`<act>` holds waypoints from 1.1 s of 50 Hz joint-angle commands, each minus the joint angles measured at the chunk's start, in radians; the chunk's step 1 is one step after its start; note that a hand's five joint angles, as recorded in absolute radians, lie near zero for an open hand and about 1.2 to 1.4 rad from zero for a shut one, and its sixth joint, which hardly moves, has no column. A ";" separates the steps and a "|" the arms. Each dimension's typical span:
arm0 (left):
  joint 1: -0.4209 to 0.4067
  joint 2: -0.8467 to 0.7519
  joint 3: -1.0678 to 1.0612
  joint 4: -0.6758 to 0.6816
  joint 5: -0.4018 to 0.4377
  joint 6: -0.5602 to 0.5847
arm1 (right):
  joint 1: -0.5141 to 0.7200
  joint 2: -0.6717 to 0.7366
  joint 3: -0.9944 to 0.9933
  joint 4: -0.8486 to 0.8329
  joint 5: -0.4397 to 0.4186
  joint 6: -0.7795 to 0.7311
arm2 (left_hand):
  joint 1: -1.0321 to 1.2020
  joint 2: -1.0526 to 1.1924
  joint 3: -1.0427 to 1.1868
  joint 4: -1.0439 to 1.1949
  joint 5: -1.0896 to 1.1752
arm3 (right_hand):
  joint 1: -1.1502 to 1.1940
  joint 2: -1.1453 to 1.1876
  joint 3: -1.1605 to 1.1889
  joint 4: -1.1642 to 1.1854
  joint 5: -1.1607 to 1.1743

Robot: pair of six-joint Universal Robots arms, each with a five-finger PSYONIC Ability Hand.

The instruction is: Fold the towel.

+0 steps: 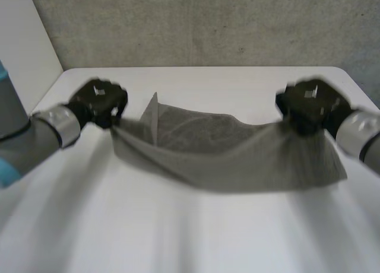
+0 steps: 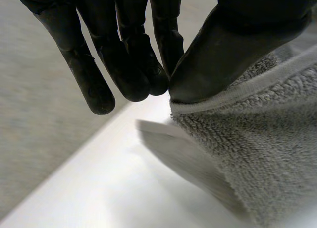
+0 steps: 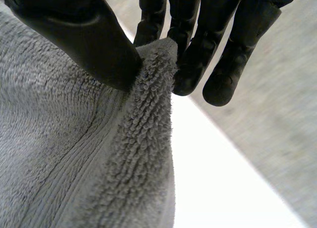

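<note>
A grey terry towel [image 1: 225,151] hangs stretched between my two hands above the white table [image 1: 178,231], sagging in the middle, with one loose corner sticking up near its left end. My left hand [image 1: 98,101] pinches the towel's left corner: in the left wrist view the thumb [image 2: 223,54] presses the hemmed edge of the towel [image 2: 257,153] against the fingers [image 2: 129,64]. My right hand [image 1: 309,107] holds the right corner, the thumb [image 3: 84,39] and fingers [image 3: 198,54] pinching the towel [image 3: 74,153] between them.
A grey concrete wall [image 1: 208,24] runs behind the table's far edge, and a white panel [image 1: 24,41] stands at the far left. Bare table lies in front of the towel and behind it.
</note>
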 commanded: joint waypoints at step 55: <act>0.174 0.231 -0.495 0.221 0.053 -0.309 | -0.027 -0.045 0.306 -0.129 -0.199 -0.160 | -0.882 -0.906 -0.909 -0.927 -0.890 | 0.067 0.105 0.083 0.059 0.065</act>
